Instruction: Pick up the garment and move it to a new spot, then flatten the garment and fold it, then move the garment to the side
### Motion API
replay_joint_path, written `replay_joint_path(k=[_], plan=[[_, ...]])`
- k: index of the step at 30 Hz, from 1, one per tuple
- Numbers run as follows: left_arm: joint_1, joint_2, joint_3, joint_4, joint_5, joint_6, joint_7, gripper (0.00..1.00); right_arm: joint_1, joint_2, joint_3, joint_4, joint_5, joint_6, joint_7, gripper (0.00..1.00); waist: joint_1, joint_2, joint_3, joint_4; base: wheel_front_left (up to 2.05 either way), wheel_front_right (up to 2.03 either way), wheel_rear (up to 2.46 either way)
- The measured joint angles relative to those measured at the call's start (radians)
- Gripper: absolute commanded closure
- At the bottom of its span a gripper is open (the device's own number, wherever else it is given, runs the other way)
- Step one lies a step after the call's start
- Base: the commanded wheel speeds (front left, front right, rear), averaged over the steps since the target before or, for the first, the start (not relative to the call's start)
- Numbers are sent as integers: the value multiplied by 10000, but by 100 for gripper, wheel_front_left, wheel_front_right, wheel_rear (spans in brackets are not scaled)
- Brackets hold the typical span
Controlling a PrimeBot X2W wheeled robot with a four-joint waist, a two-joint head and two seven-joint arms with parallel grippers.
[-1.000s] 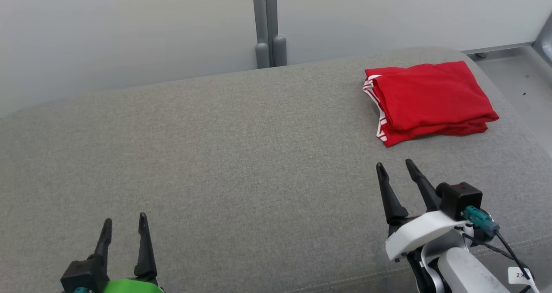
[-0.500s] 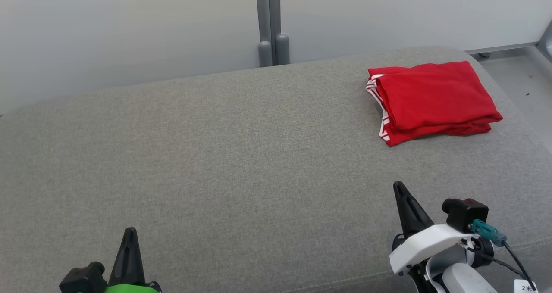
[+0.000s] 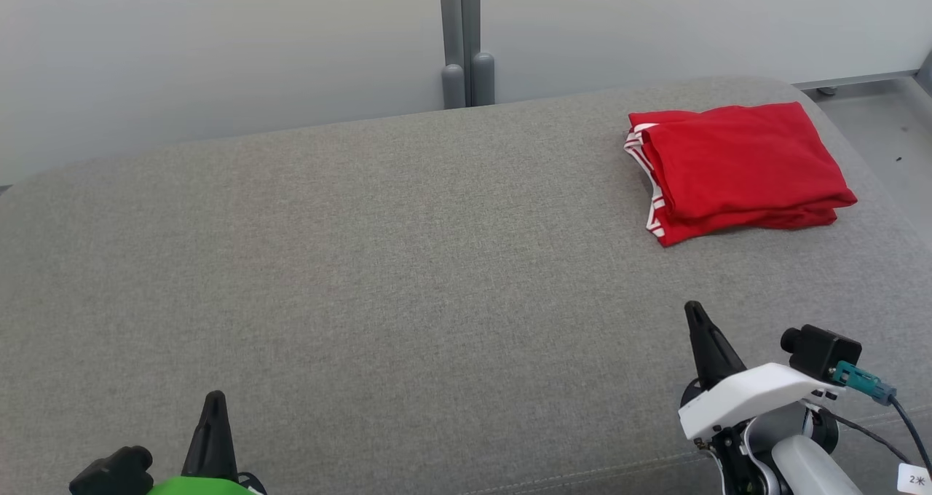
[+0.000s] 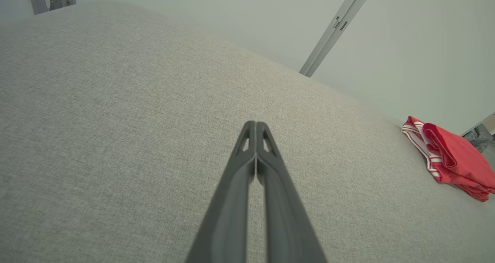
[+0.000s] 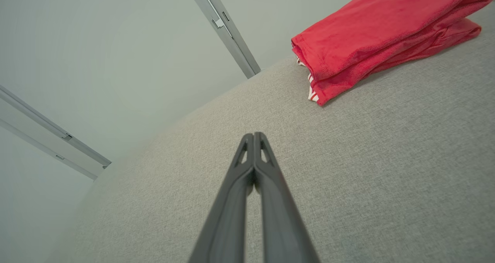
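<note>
**Garment set aside: keep clear**

Head view: the garment (image 3: 739, 167) lies folded at the far right of the cushion (image 3: 364, 262). The left gripper (image 3: 212, 408) and right gripper (image 3: 695, 317) sit near, jaws together, empty. Likely final step: avoid brushing the fold.
Left wrist view: red cloth, white-striped trim on its left side.
Right wrist view: stacked layers, edges fairly even.

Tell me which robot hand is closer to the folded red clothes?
The right. The right gripper is just short of the red garment, not touching it. The left gripper is far across the grey cushion, toward the robot's left.
</note>
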Motion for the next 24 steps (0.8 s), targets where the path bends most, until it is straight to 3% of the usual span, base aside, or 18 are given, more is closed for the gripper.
replay_joint_path(k=[24], plan=[[-532, 98, 339, 384, -3193, -527, 832, 100, -21, 98, -1250, 21, 2907, 531, 826, 100, 0, 0, 124, 183, 0, 0, 0]])
